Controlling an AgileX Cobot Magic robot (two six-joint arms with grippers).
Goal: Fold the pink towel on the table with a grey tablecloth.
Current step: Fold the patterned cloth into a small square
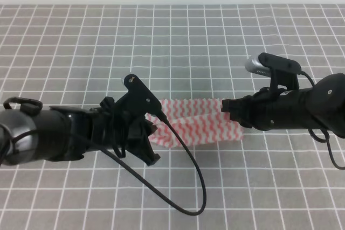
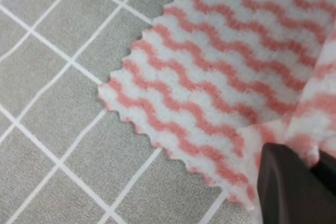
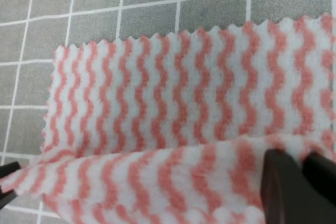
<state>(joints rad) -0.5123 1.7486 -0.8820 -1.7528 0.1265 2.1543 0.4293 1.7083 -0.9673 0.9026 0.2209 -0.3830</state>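
The pink towel (image 1: 199, 119) lies mid-table on the grey-gridded table (image 1: 178, 41), its long axis running between the arms, each near corner seemingly pinched in closed jaws of the left gripper (image 1: 152, 131) and right gripper (image 1: 228, 107), ready to carry the lifted near edge toward the table's far edge.

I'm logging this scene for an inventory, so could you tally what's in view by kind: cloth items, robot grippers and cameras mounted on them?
Towels: 1, the pink towel
Tablecloths: 1, the grey tablecloth
Grippers: 2, left gripper and right gripper
Wrist cameras: 1 clearly seen, the camera on the right arm
Total: 5
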